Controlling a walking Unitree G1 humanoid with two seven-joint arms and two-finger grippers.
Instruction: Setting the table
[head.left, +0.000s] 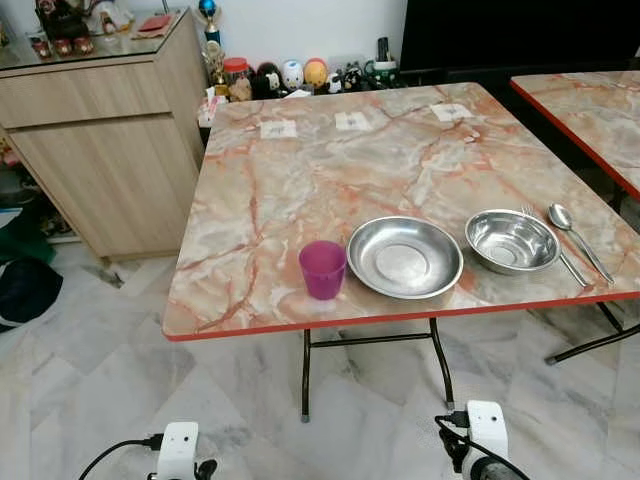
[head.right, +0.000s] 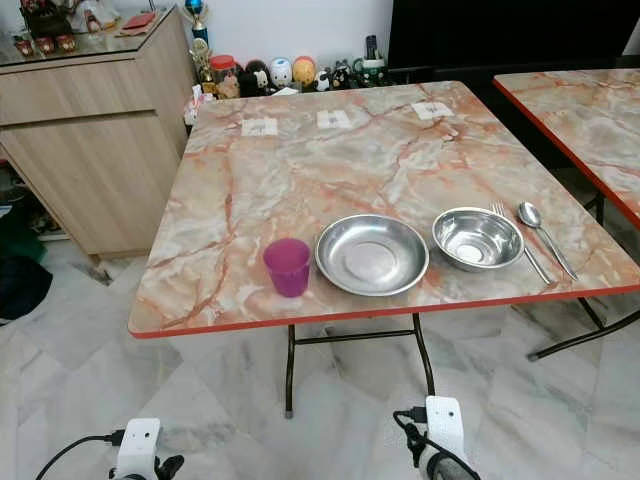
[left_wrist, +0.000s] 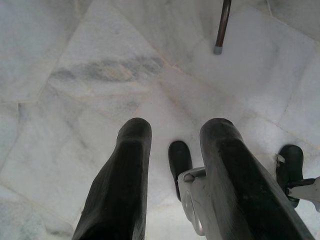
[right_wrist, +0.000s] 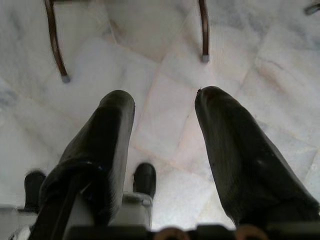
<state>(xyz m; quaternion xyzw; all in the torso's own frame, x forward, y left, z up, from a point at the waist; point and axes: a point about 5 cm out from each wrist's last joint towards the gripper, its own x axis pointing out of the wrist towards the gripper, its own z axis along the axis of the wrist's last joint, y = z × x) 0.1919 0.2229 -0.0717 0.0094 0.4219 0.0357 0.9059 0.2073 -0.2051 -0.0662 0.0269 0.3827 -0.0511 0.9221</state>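
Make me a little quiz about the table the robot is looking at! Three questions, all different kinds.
1. True or false: the purple cup stands to the left of the plate.
2. Which thing lies farthest right along the table's near edge? A) bowl B) spoon C) cup
3. Fill in: the fork lies between the bowl and the ____.

Key
1. True.
2. B, the spoon.
3. Spoon.

Bonus fact: the left gripper and the right gripper both hang open over the floor.
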